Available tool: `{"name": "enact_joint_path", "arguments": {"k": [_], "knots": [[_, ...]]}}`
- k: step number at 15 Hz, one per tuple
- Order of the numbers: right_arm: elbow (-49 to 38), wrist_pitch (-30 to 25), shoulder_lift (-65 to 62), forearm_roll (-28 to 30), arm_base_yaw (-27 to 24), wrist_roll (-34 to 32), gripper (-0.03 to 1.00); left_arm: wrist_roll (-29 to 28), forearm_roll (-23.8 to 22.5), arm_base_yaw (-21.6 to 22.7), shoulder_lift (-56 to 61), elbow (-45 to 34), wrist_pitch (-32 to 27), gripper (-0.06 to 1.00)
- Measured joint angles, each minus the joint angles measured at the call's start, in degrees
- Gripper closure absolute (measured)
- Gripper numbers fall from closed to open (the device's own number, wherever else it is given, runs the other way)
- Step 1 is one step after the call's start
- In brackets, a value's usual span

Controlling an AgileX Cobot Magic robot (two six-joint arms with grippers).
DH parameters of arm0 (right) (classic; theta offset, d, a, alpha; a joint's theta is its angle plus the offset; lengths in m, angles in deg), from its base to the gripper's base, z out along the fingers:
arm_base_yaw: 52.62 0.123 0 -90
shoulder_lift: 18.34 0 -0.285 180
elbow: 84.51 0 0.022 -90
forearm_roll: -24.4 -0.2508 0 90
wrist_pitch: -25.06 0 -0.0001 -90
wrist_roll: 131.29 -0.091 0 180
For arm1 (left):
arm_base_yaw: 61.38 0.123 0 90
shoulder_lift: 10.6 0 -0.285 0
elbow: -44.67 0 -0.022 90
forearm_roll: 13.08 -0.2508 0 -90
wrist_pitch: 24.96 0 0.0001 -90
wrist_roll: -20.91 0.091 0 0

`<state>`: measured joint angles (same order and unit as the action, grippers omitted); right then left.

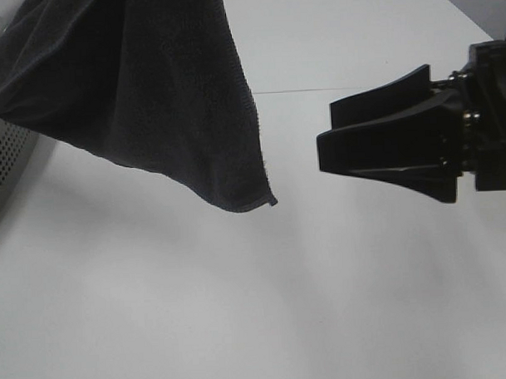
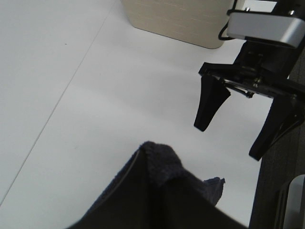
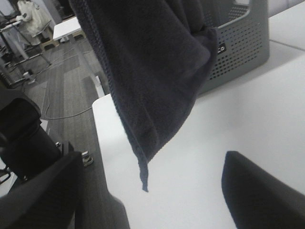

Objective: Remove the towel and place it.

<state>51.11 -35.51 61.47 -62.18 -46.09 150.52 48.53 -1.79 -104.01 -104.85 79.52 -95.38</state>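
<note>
Two scraps of writing are showing, both on the grey perforated basket [image 1: 4, 161] sitting at nine o'clock on the white table [image 1: 240, 306]. A small dark label [image 3: 222, 48] on its wall is carrying pale letters, and only what looks like "CO" at the end is coming through; the rest is too small and too blurred for me to read.

What the basket is holding I cannot tell, since the towel [image 1: 150, 93] is hanging in front of it and covering its upper edge. The towel is up in the air at ten to eleven o'clock, dark navy going on black, drooping to a hemmed corner that is dangling clear above the tabletop near the middle.

From the left wrist camera the cloth is bunching up right beneath the lens, hiding the left gripper's fingers. That gripper is clenched, and the towel appears to be hanging from it.

A second container, a beige bin [image 2: 181, 19] with a ribbed, woven-looking wall, is standing on the table beyond the right arm; its inside is out of sight.

At three o'clock the right gripper [image 1: 326, 130] is hovering above the table with its black jaws spread wide and nothing between them. It is pointing towards the towel's hanging edge and is staying apart from it, with bare table showing between them.
</note>
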Motion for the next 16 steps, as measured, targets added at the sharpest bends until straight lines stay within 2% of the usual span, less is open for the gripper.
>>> {"name": "enact_joint_path", "arguments": {"k": [1, 3, 6, 11, 16], "knots": [[1.0, 1.2, 2.1, 0.1, 3.7, 0.7, 0.18, 0.0, 0.5, 0.0, -0.4, 0.0, -0.1, 0.94], [2.5, 7.4, 5.7, -0.2, 10.5, 0.9, 0.18, 0.0, 0.8, 0.0, -0.9, 0.0, 0.3, 0.94], [5.0, 11.8, 10.9, -0.6, 16.9, 0.9, 0.18, 0.0, 2.1, 0.0, -1.0, 0.0, 1.9, 0.94], [7.1, 11.8, 12.7, -4.0, 18.0, 0.9, 0.2, -0.1, 3.5, 0.0, -1.0, 0.0, 2.1, 0.94], [7.1, 11.8, 12.7, -6.1, 18.0, 0.7, 0.4, -0.2, 3.6, 0.0, -1.0, 0.0, 2.2, 0.94]]}}
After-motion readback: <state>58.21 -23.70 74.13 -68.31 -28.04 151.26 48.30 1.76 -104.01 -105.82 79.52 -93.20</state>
